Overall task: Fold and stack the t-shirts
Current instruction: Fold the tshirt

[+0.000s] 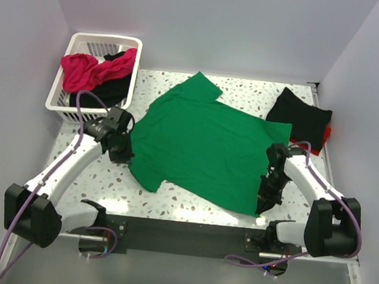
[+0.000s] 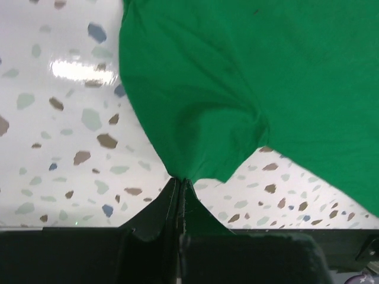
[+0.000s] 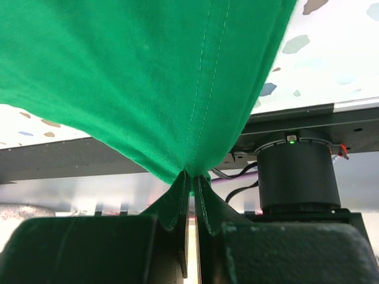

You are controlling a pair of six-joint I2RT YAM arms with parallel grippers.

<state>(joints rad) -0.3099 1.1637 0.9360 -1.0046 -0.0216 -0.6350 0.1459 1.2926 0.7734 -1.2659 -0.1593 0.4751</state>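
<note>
The speckled white table [image 1: 98,180], walled in pale grey on three sides, carries the bright green t-shirt [image 1: 203,143], spread nearly flat across its middle. A white slatted basket [image 1: 104,40] at the far left corner holds a magenta-pink shirt [image 1: 82,71] and a black shirt [image 1: 120,65]. At the far right a folded black t-shirt [image 1: 299,116] lies on a red shirt [image 1: 326,135]. The left gripper [image 1: 125,154] pinches the green cloth's left edge. The right gripper [image 1: 264,203] is clamped on its near right hem corner.
</note>
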